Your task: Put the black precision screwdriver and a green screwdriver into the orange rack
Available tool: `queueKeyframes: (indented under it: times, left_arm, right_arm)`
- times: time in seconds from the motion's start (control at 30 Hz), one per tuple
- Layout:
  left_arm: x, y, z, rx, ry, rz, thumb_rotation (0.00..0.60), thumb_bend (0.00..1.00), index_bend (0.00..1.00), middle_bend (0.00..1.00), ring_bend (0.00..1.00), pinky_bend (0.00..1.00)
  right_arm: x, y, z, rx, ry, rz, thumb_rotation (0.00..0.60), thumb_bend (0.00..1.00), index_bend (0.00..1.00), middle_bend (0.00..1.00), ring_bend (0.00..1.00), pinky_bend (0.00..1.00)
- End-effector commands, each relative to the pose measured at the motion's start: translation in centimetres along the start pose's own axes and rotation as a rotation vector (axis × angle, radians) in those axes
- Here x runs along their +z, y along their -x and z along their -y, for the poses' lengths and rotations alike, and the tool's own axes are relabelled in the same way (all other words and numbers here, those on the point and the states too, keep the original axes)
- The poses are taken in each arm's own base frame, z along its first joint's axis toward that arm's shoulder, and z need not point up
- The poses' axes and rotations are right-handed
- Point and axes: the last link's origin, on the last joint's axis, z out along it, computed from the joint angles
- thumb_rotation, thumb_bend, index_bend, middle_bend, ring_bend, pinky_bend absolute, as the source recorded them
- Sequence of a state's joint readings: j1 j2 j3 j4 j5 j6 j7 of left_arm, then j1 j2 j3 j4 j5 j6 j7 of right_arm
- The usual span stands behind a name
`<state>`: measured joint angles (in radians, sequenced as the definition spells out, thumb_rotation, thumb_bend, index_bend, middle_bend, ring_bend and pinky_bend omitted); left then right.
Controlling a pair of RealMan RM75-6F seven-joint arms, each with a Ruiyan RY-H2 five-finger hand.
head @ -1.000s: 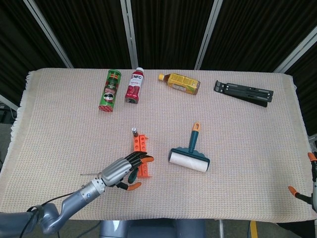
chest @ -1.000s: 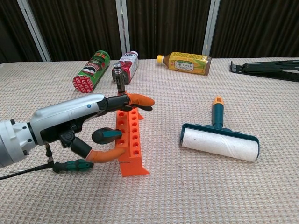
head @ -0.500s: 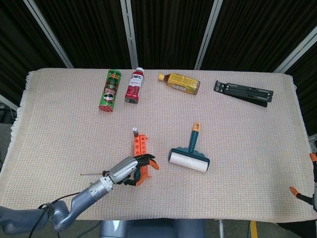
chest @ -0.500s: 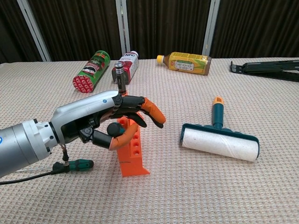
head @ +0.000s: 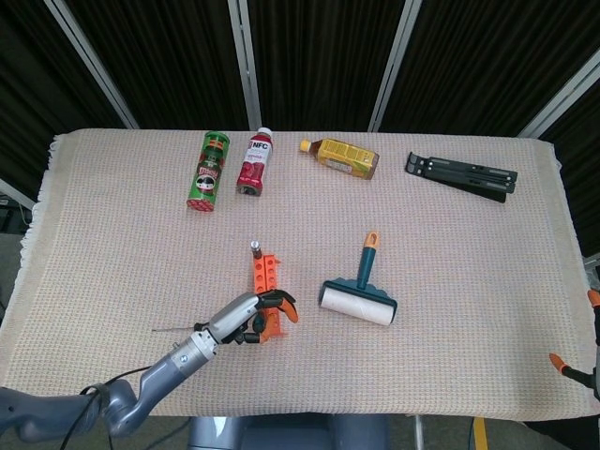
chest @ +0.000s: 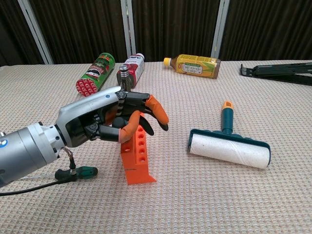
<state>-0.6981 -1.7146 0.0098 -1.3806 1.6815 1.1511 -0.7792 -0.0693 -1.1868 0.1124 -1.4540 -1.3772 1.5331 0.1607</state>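
Observation:
The orange rack (head: 267,274) (chest: 139,163) stands mid-table. The black precision screwdriver (head: 253,248) (chest: 124,77) stands upright in its far end. My left hand (head: 246,317) (chest: 107,119) hovers over the rack's middle, fingers curled around a dark green screwdriver handle that they mostly hide. A second green screwdriver (chest: 80,172) lies flat on the cloth below my left forearm, its thin shaft (head: 173,329) pointing left. My right hand (head: 591,370) shows only at the right edge of the head view, fingers apart and holding nothing.
A lint roller (head: 358,295) (chest: 229,146) lies right of the rack. Along the back lie a Pringles can (head: 208,171), a red bottle (head: 255,162), a tea bottle (head: 342,157) and a black folding stand (head: 461,176).
My left hand has risen from beside the rack's near end to over its middle, and its fingers have curled tighter around the green handle. The right hand has barely moved.

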Motion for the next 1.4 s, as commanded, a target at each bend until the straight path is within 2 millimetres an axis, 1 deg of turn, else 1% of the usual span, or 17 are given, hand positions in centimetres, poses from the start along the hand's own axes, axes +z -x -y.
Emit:
queueKeyframes:
  times: [0.03,0.3,0.7,0.77,0.83,1.0,1.13,1.17,1.27,1.4]
  left_arm:
    - [0.3,-0.2,0.2,-0.014,-0.008,-0.016,0.6,0.83,0.42,0.38,0.21,0.33]
    - [1.6,-0.6,-0.5,-0.13,0.003,-0.06,0.6,0.85,0.43,0.39,0.22,0.34]
    - [2.7,-0.6,-0.9,-0.159,-0.011,-0.062,0.6,0.85,0.43,0.39,0.22,0.34]
    - [2.6,-0.7,-1.1,-0.158,-0.005,-0.064,0.6,0.84,0.43,0.38,0.21,0.34]
    - [2.5,-0.7,-1.3,-0.156,0.011,-0.068,0.6,0.81,0.39,0.36,0.2,0.34]
    - [1.8,-1.1,-2.2,-0.136,0.055,-0.063,0.6,0.71,0.26,0.28,0.12,0.32]
    - [0.9,-1.6,-2.8,-0.121,0.08,-0.051,0.6,0.63,0.12,0.2,0.03,0.2]
    - [0.4,-1.9,-3.0,-0.11,0.088,-0.049,0.6,0.62,0.09,0.17,0.01,0.17]
    - [-0.9,-2.8,-3.6,-0.087,0.111,-0.056,0.6,0.59,0.06,0.13,0.0,0.12]
    - [-3.0,-4.4,-5.1,-0.071,0.175,-0.105,0.6,0.59,0.07,0.13,0.0,0.1]
  right_arm:
    - [0.0,0.0,0.0,0.0,-0.001,0.001,0.6,0.0,0.0,0.0,0.0,0.0]
    - [0.0,0.1,0.2,-0.002,0.0,0.005,0.6,0.0,0.0,0.0,0.0,0.0]
    - [-0.1,0.0,-0.1,0.001,0.01,0.004,0.6,0.0,0.0,0.0,0.0,0.0]
    - [-0.1,0.0,-0.2,0.002,0.01,0.005,0.6,0.0,0.0,0.0,0.0,0.0]
    - [-0.1,0.0,-0.2,0.002,0.01,0.004,0.6,0.0,0.0,0.0,0.0,0.0]
    - [-0.1,0.0,-0.3,0.004,0.01,0.003,0.6,0.0,0.0,0.0,0.0,0.0]
    - [0.0,0.1,-0.2,0.008,0.006,0.004,0.6,0.0,0.0,0.0,0.0,0.0]
    - [0.0,0.1,-0.2,0.009,0.004,0.004,0.6,0.0,0.0,0.0,0.0,0.0]
    - [0.1,0.1,-0.2,0.009,0.001,0.003,0.6,0.0,0.0,0.0,0.0,0.0]
    - [0.2,0.1,0.0,0.007,-0.006,0.004,0.6,0.0,0.0,0.0,0.0,0.0]
